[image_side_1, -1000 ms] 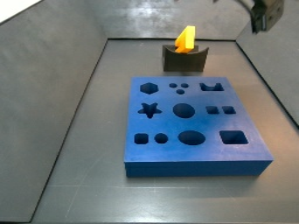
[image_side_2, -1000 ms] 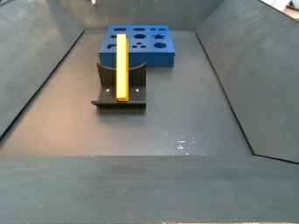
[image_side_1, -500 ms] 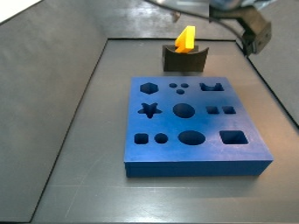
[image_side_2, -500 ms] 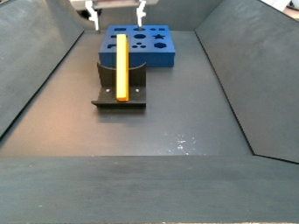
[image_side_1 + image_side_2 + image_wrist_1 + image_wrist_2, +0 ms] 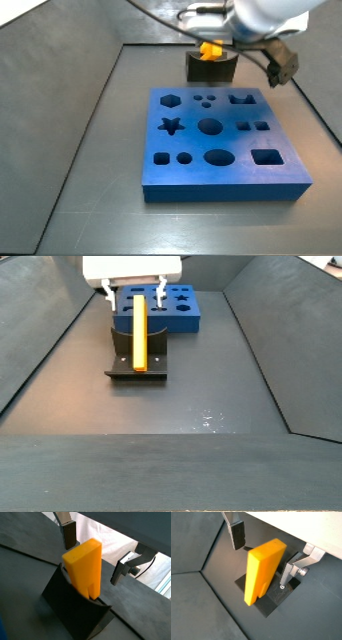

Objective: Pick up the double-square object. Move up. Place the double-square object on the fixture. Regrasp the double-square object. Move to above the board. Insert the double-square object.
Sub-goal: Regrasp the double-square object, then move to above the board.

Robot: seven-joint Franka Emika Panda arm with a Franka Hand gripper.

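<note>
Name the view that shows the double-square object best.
A side view: the double-square object shows full length, standing on the fixture, with the gripper open above. Wrist views show it at a slant; the arm mostly hides it elsewhere.

The slim orange-yellow double-square object [image 5: 85, 566] is a bright plain orange-yellow, deeper orange on its broad face and lighter on the narrow side in both wrist views; in a side view it reads as a yellow bar [image 5: 139, 330]. It stands in the small dark olive-grey fixture [image 5: 75, 607], which looks almost black in a side view [image 5: 207, 69]. The gripper [image 5: 263, 543], placed around the object's upper end, has silver metal fingers [image 5: 294, 565] with dark pads, under a white housing [image 5: 130, 268]. The large flat blue board [image 5: 221, 143] is saturated blue with dark cut-out holes. The floor [image 5: 187, 406] is matt dark grey.
</note>
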